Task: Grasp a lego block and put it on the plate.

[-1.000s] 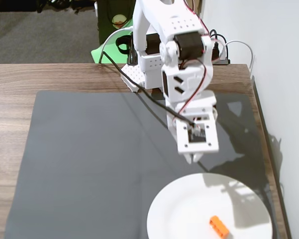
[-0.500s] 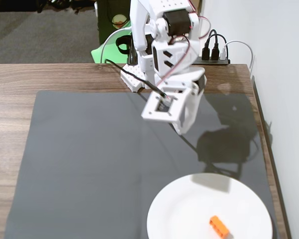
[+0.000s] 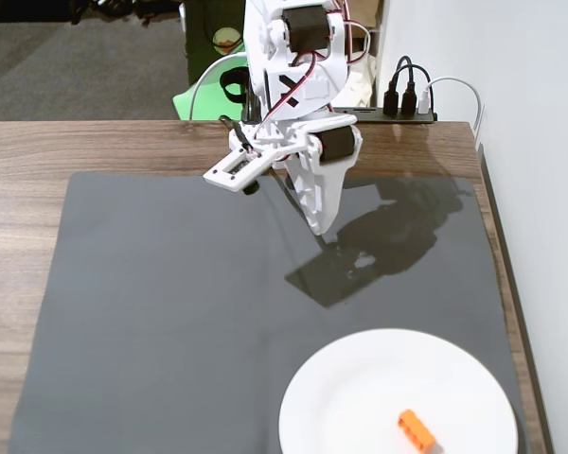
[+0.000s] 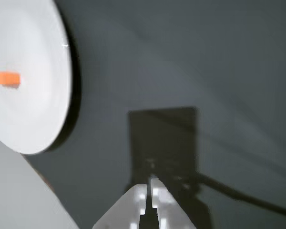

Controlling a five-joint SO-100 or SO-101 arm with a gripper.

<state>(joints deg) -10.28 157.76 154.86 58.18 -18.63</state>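
The orange lego block [image 3: 417, 430] lies on the white plate [image 3: 360, 397] at the bottom right of the fixed view. In the wrist view the lego block [image 4: 5, 79] shows at the left edge, resting on the plate [image 4: 33, 109]. My gripper [image 3: 320, 225] hangs raised over the upper middle of the dark mat, far from the plate, pointing down. Seen from the wrist, the gripper [image 4: 149, 183] is shut, its white jaws nearly touching with nothing between them.
A dark grey mat [image 3: 170, 312] covers most of the wooden table [image 3: 19, 189]. The arm's base [image 3: 256, 142] stands at the table's far edge, with a power strip and plugs [image 3: 402, 104] behind it. A white wall [image 3: 540, 142] runs along the right.
The arm has pulled back from near the plate toward its base, the gripper swinging left. The lego block has stayed put on the plate.
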